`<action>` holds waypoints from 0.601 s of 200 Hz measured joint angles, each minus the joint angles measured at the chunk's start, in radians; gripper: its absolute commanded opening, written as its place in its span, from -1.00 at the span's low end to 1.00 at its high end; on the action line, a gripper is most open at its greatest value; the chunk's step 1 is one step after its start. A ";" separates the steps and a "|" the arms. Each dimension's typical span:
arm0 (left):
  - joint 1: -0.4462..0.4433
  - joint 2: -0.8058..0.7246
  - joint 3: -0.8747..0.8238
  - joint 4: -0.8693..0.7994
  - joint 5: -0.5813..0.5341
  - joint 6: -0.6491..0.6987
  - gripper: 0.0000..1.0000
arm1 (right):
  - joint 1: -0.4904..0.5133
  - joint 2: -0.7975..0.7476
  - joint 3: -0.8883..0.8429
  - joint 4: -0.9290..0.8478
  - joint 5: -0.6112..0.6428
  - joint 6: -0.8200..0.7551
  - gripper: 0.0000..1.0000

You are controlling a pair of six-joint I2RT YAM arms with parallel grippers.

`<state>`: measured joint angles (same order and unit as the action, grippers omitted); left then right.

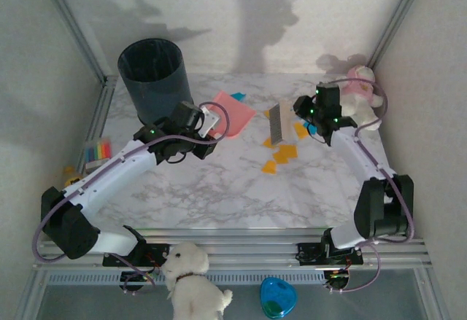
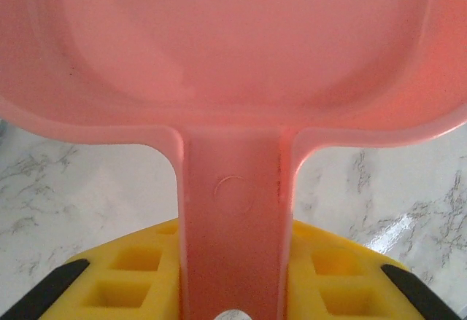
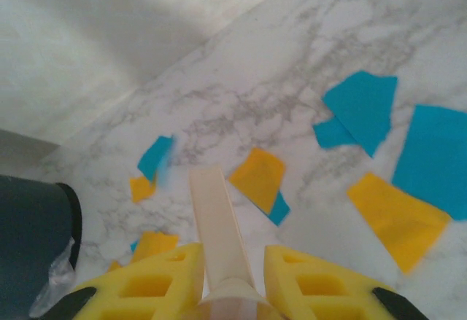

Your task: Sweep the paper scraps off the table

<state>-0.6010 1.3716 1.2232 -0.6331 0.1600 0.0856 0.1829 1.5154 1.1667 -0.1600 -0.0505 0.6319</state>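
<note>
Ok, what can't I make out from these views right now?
Left wrist: the dustpan blocks the table ahead; its far end is cut off by the top edge.
Top external: the bin interior is too dark to read; the right gripper and brush overlap some paper scraps.

bright light, soft shadows on back wall (image 1: 241, 14) (glare on table (image 2: 398, 225))

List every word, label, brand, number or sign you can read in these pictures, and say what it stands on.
No text can be read.
On the pink plastic dustpan: a plain moulded circle on its handle, no letters.
On the pack of multicoloured strips: too small to read.
On the blue heart-shaped object: blurred, nothing legible.
</note>
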 measured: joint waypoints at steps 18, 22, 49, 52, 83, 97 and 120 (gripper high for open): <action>-0.002 0.000 -0.011 -0.001 -0.001 -0.003 -1.00 | -0.014 0.083 0.066 0.018 -0.023 0.007 -1.00; -0.002 0.000 -0.012 -0.002 -0.001 -0.003 -1.00 | -0.018 0.101 0.080 0.021 -0.026 0.009 -1.00; -0.007 0.000 -0.016 -0.008 -0.001 -0.003 -1.00 | -0.029 0.216 0.161 0.030 -0.033 0.040 -1.00; -0.007 0.000 -0.016 -0.008 -0.001 -0.003 -1.00 | -0.029 0.228 0.168 0.032 -0.033 0.046 -1.00; -0.007 0.000 -0.016 -0.008 -0.002 -0.003 -1.00 | -0.030 0.318 0.226 0.036 -0.032 0.091 -1.00; -0.007 0.000 -0.016 -0.008 -0.004 -0.003 -1.00 | -0.030 0.357 0.261 0.030 -0.030 0.112 -1.00; -0.007 0.000 -0.016 -0.008 -0.004 -0.003 -1.00 | -0.030 0.393 0.292 0.022 -0.019 0.142 -1.00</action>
<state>-0.6083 1.3716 1.2076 -0.6411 0.1558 0.0826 0.1528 1.9083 1.4590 -0.1383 -0.0696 0.7734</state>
